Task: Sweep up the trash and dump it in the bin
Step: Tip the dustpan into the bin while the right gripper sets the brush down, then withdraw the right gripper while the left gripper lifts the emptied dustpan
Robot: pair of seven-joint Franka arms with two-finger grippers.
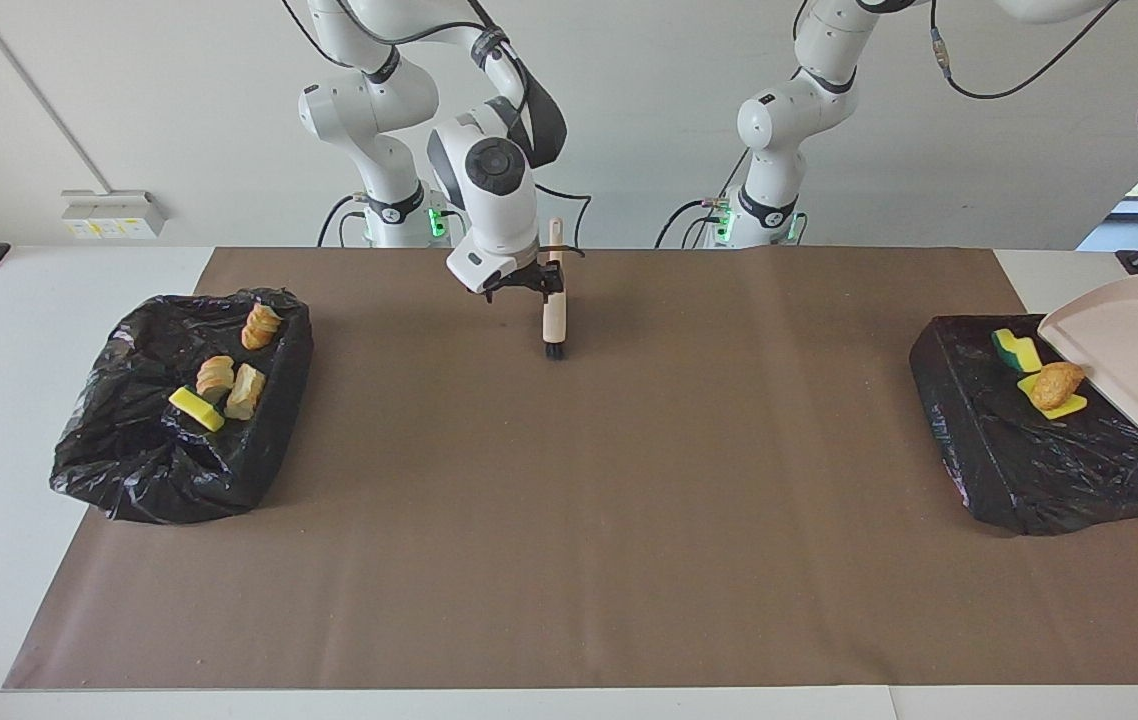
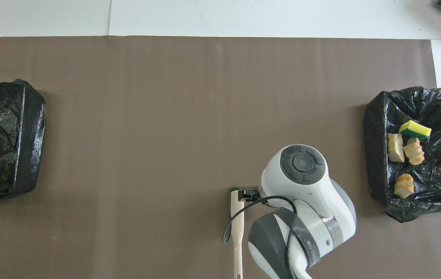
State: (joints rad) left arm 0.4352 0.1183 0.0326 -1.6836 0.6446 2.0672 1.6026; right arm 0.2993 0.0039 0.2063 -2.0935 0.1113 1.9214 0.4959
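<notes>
Trash (image 1: pixel 1056 384) in bin (image 1: pixel 979 440) — dustpan (image 1: pixel 1129 350) tilted at rim, mat (image 1: pixel 569 520) bare
</notes>
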